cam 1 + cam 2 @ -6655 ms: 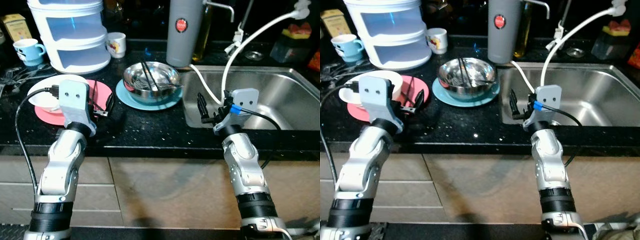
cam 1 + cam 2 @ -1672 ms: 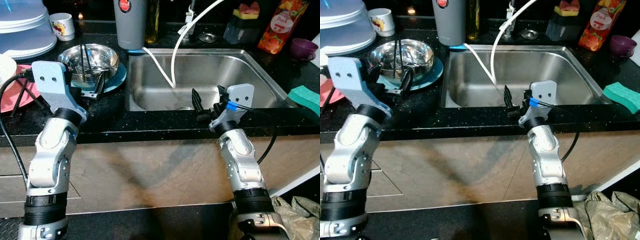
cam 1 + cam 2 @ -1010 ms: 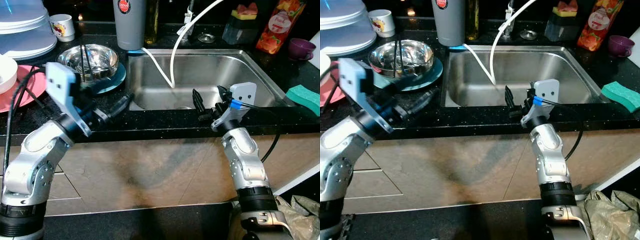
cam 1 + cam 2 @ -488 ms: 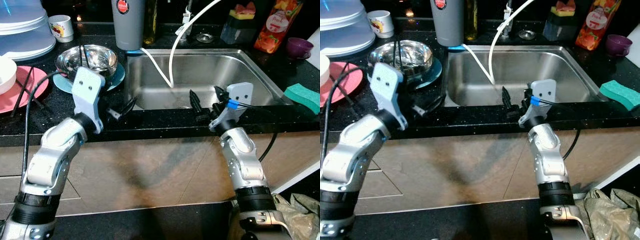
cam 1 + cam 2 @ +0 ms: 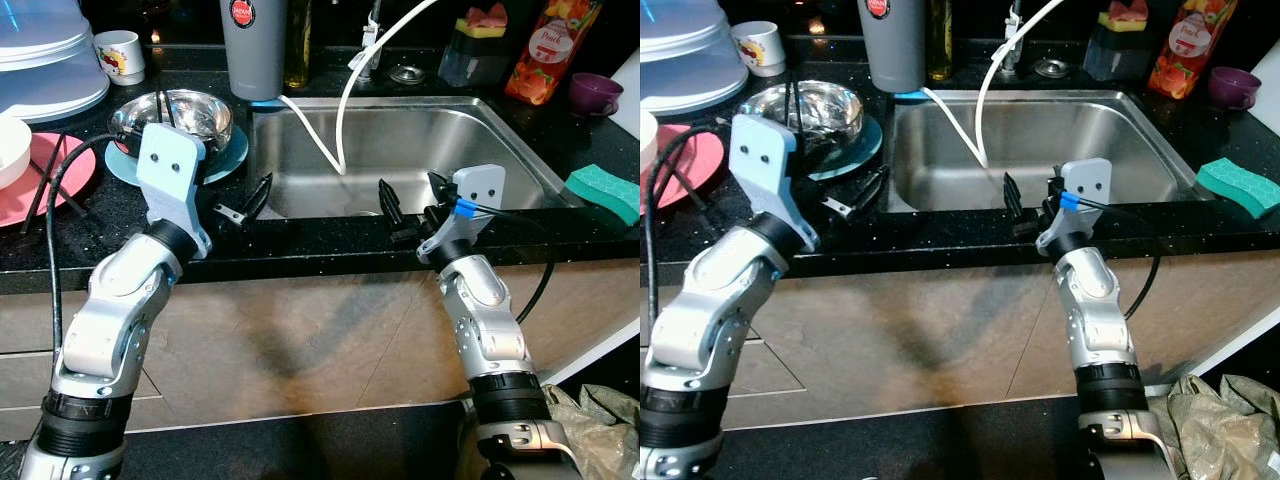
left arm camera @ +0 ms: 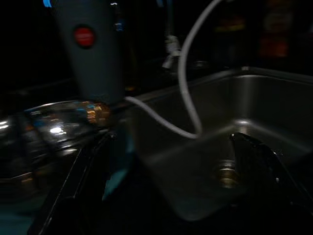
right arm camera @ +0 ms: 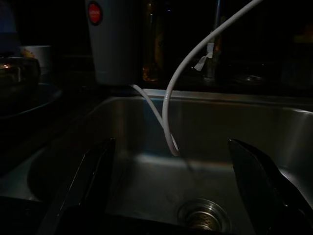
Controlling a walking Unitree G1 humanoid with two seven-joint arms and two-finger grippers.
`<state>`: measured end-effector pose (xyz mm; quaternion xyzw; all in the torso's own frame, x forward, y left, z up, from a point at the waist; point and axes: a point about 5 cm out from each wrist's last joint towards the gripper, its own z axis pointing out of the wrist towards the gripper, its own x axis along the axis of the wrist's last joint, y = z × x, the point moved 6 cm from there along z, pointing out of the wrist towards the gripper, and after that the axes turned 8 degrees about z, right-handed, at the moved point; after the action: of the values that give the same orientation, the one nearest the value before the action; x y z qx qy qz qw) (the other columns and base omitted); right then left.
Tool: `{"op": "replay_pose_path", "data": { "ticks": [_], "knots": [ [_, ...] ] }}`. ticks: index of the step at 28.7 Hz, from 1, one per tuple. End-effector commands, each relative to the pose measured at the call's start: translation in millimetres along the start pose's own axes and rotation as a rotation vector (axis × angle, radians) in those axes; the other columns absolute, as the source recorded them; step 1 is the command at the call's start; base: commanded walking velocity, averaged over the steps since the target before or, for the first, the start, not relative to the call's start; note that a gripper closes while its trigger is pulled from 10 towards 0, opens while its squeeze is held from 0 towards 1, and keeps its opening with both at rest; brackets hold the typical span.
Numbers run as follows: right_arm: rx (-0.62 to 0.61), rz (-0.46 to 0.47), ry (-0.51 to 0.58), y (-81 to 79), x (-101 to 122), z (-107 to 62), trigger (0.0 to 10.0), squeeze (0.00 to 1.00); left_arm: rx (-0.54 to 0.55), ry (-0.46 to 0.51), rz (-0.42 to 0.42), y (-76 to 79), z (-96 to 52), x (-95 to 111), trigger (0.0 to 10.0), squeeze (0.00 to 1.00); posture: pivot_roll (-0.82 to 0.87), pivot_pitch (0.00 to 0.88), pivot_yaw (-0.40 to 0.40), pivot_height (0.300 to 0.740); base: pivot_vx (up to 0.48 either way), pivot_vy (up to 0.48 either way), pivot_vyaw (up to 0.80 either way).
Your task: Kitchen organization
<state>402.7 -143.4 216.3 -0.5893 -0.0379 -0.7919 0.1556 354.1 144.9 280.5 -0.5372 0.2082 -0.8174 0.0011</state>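
A steel bowl point(image 5: 175, 115) with black chopsticks in it sits on a teal plate point(image 5: 228, 160), left of the steel sink point(image 5: 400, 150). Further left, a pink plate point(image 5: 50, 172) carries a white bowl point(image 5: 10, 135) and more chopsticks. My left gripper point(image 5: 245, 202) is open and empty, low over the counter between the teal plate and the sink's near-left corner. My right gripper point(image 5: 410, 205) is open and empty over the sink's front rim. In the wrist views, the left gripper point(image 6: 171, 139) and the right gripper point(image 7: 172, 147) both face into the basin with the drain point(image 7: 200, 218).
A white hose point(image 5: 345, 100) loops from the tap into the sink. A grey flask point(image 5: 252, 45), white mug point(image 5: 118, 55) and white stacked container point(image 5: 50, 65) stand at the back left. A green sponge point(image 5: 605, 192), orange bottle point(image 5: 545, 50) and purple cup point(image 5: 592, 92) stand right of the sink.
The camera has shifted right, from the dishes to the sink. My left gripper swung from over the teal plate down to the counter edge, then up beside the sink corner. The right gripper moved right.
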Motion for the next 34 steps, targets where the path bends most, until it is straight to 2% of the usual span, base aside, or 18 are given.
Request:
{"op": "replay_pose_path", "data": {
  "ticks": [1, 6, 7, 9, 11, 13, 14, 17, 18, 22, 24, 25, 26, 28, 33, 34],
  "knots": [
    [0.002, 0.01, -0.012, -1.2, -3, -1.4, 10.0, 0.0, 0.054, -0.052, 0.063, -8.6, -1.5, -9, 10.0, 0.0, 0.03, 0.084, -0.041, 0.74, 0.0, 0.0, 0.0],
    [0.001, 0.012, -0.013, -1.8, -4, -1.7, 10.0, 0.0, 0.138, -0.034, 0.04, -17.5, -1.3, -5, 10.0, 0.16, 0.03, 0.089, -0.042, 0.74, 0.0, 0.0, 0.0],
    [0.001, 0.012, -0.013, -2.0, -4, -1.7, 10.0, 0.0, 0.146, -0.034, 0.05, -18.6, -0.9, -5, 10.0, 0.32, 0.03, 0.091, -0.042, 0.74, 0.0, 0.0, 0.0],
    [0.001, 0.012, -0.014, -2.2, -4, -1.6, 10.0, 0.0, 0.148, -0.04, 0.072, -18.3, 0.5, -5, 10.0, 0.3, 0.03, 0.091, -0.042, 0.74, 0.0, 0.0, 0.0],
    [0.001, 0.013, -0.013, -2.4, -4, -1.7, 10.0, 0.0, 0.171, -0.049, 0.119, -21.1, 1.5, -5, 10.0, 0.17, 0.03, 0.091, -0.041, 0.74, 0.0, 0.0, 0.0],
    [0.0, 0.013, -0.013, -2.2, -4, -1.7, 10.0, 0.0, 0.182, -0.043, 0.126, -22.4, 1.9, -4, 10.0, 0.17, 0.03, 0.091, -0.041, 0.74, 0.0, 0.0, 0.0],
    [0.0, 0.013, -0.013, -2.3, -4, -1.9, 10.0, 0.0, 0.185, -0.038, 0.138, -23.2, 2.1, -3, 10.0, 0.08, 0.03, 0.093, -0.04, 0.74, 0.0, 0.0, 0.0],
    [-0.001, 0.013, -0.013, -2.4, -4, -2.2, 10.0, 0.0, 0.201, -0.028, 0.147, -25.7, 2.6, 0, 10.0, 0.06, 0.03, 0.093, -0.04, 0.74, 0.0, 0.0, 0.0],
    [-0.001, 0.014, -0.013, -2.5, -4, -2.3, 10.0, 0.0, 0.214, -0.021, 0.151, -27.8, 2.7, 2, 10.0, 0.0, 0.03, 0.094, -0.038, 0.74, 0.0, 0.0, 0.0],
    [0.0, 0.015, -0.013, -3.3, -4, -2.4, 10.0, 0.0, 0.322, 0.015, 0.123, -55.6, -0.9, 14, 10.0, 0.0, 0.02, 0.097, -0.038, 0.74, 0.0, 0.0, 0.0],
    [0.001, 0.015, -0.013, -3.5, -4, -2.4, 10.0, 0.0, 0.31, 0.013, 0.086, -65.2, -1.5, 15, 10.0, 0.0, 0.03, 0.097, -0.04, 0.74, 0.0, 0.0, 0.0],
    [0.001, 0.015, -0.013, -3.5, -4, -2.4, 10.0, 0.0, 0.31, 0.013, 0.086, -65.2, -1.5, 15, 10.0, 0.0, 0.03, 0.097, -0.04, 0.74, 0.0, 0.0, 0.0],
    [0.002, 0.015, -0.014, -3.6, -4, -2.3, 10.0, 0.0, 0.296, 0.012, 0.044, -71.0, -2.2, 15, 10.0, 0.0, 0.03, 0.097, -0.04, 0.74, 0.0, 0.0, 0.0],
    [0.004, 0.015, -0.015, -3.8, -4, -2.6, 10.0, 0.0, 0.247, 0.013, 0.033, -80.2, -6.9, 14, 10.0, 0.0, 0.03, 0.098, -0.04, 0.74, 0.0, 0.0, 0.0],
    [0.003, 0.016, -0.013, -3.9, -4, -3.3, 10.0, 0.0, 0.221, 0.0, 0.059, -86.0, -14.1, 10, 10.0, 0.0, 0.03, 0.1, -0.036, 0.74, 0.0, 0.0, 0.0],
    [0.002, 0.016, -0.012, -3.9, -4, -3.6, 10.0, 0.0, 0.219, 0.001, 0.042, -85.0, -15.0, 8, 10.0, 0.0, 0.03, 0.1, -0.035, 0.74, 0.0, 0.0, 0.0]
  ]
}}
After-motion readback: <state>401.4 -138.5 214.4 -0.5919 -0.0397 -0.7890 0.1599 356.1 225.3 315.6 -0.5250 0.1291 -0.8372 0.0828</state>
